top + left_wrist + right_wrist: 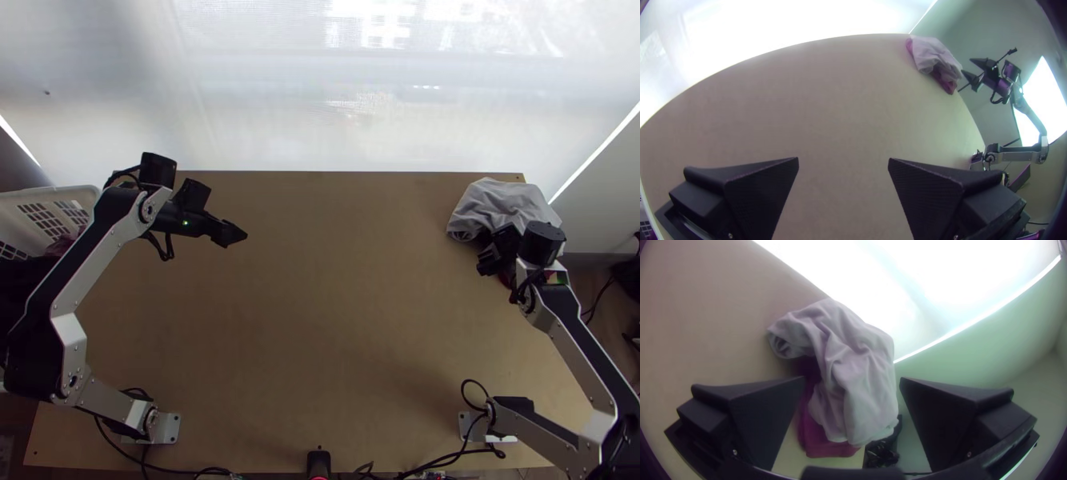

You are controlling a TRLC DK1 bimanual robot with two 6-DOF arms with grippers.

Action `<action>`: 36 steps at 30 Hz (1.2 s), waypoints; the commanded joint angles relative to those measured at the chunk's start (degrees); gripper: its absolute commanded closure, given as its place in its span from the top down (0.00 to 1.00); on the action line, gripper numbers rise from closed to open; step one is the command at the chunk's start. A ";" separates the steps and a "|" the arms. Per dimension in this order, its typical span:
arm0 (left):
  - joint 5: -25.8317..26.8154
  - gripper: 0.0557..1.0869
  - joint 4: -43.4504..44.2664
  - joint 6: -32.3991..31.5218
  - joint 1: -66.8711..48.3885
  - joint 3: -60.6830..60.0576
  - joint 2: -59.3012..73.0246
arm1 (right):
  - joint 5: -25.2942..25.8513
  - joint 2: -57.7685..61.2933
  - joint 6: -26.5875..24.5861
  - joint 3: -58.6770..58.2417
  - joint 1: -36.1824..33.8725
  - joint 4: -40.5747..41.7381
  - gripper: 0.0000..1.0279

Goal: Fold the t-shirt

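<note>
At the table's far right corner a light grey cloth [502, 205] lies bunched, its folds heaped over a dark red or purple cloth [818, 435]. Which of them is the t-shirt I cannot tell. My right gripper [498, 251] is at the near side of the heap in the top view. In its wrist view the right gripper [852, 380] is open, with the grey cloth [858, 369] seen between its fingers, not clamped. Over the table's left part stands my left gripper [234, 233]; in its wrist view the left gripper [843, 160] is open over bare wood.
The wooden table [320, 296] has a wide bare middle between the arms. A white basket [60, 194] with dark cloth in it stands beyond the left edge. Cables [448, 460] run along the near edge, and a pale wall [336, 128] rises behind the far edge.
</note>
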 commanded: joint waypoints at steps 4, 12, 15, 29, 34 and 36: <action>-18.88 0.95 12.87 -4.97 -10.93 -15.34 -19.94 | -1.35 -24.22 14.58 6.41 -2.02 -23.35 0.96; -35.93 0.95 23.07 -8.75 -11.02 -28.79 -41.29 | -1.35 -41.89 18.89 0.44 -1.76 -20.36 0.96; -37.51 0.95 32.38 -8.67 -8.82 -37.58 -50.96 | -1.35 -44.00 18.54 -3.61 0.18 -15.35 0.96; -42.17 0.95 53.92 -1.63 -9.17 -67.99 -75.22 | 7.44 -47.95 12.56 -30.15 22.68 14.71 0.96; -40.68 0.95 55.50 -0.84 -8.38 -76.87 -84.97 | 7.44 -50.68 12.47 -37.18 26.19 17.43 0.96; -38.57 0.95 52.86 -0.40 -7.94 -79.24 -89.63 | 7.36 -51.29 15.02 -37.36 27.34 13.91 0.96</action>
